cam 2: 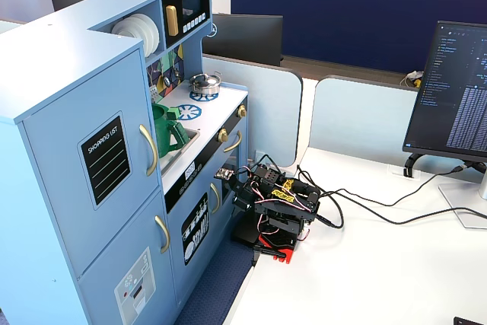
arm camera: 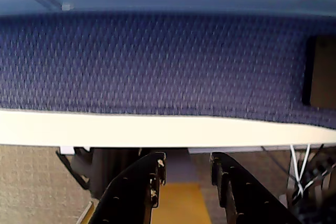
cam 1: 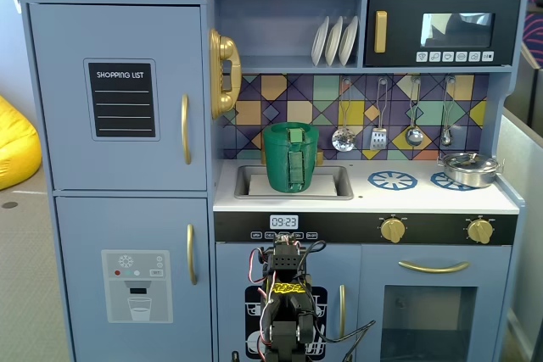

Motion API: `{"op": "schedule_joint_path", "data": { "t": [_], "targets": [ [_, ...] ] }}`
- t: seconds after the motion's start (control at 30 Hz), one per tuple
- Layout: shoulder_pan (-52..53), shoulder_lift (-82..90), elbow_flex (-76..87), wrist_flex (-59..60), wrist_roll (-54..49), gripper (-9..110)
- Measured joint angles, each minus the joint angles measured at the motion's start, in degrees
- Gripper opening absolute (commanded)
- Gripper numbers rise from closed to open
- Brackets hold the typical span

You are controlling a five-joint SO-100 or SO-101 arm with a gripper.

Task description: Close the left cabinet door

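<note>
The left cabinet door with the shopping list sits at the top left of the toy kitchen and looks flat shut already. The hand holds nothing, its fingers a little apart. I think a soft push near the gold handle would do. The white table has wires, and a monitor stands near.

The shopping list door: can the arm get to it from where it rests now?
Probably yes: the left cabinet door looks already shut, nothing stands before it, though the folded arm with its fingers sits low and off to the side.
</note>
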Motion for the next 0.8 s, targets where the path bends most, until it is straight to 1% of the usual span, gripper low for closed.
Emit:
{"op": "schedule_joint_path", "data": {
  "t": [0.3, 0.8],
  "targets": [
    [1.14, 0.53, -0.70, 0.18, 7.38, 2],
    [1.32, 0.53, -0.79, 0.18, 7.91, 3]
  ]
}}
